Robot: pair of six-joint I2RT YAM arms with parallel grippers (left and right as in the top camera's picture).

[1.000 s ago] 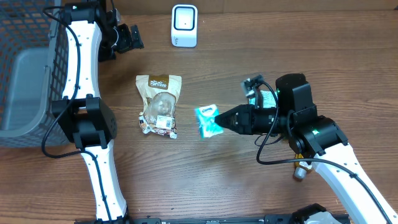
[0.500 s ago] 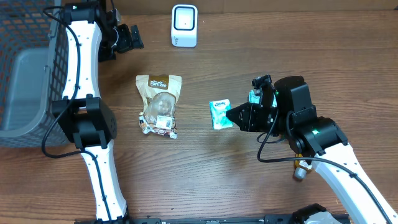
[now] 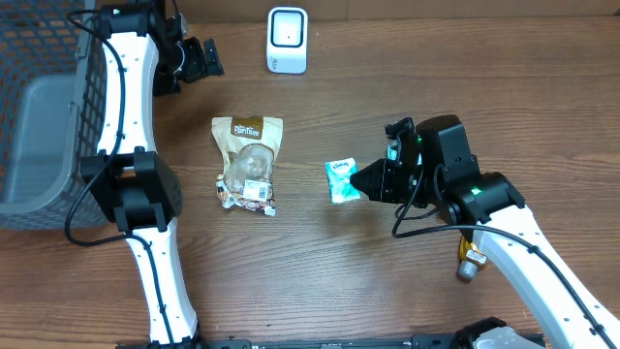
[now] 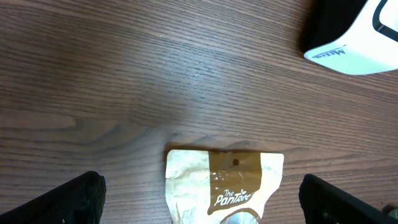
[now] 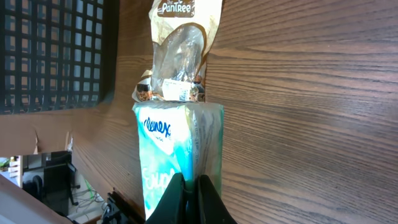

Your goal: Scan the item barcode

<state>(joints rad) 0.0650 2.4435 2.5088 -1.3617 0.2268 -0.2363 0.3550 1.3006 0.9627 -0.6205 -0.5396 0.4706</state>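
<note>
Teal Kleenex tissue pack (image 3: 341, 180) sits centre-right in the overhead view, pinched by the right end effector (image 3: 358, 181); the left end effector (image 3: 207, 60), upper left, is released. Left wrist: brown snack pouch (image 4: 224, 183) at bottom centre on the wooden tabletop (image 4: 124, 74). Right wrist: the pack is at lower centre, gripped at its near edge.

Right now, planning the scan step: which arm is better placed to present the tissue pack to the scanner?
Right. The right hand is shut on the Kleenex tissue pack, so it can probably carry it to the scanner. The left hand is open and empty, off to the scanner's side.
</note>
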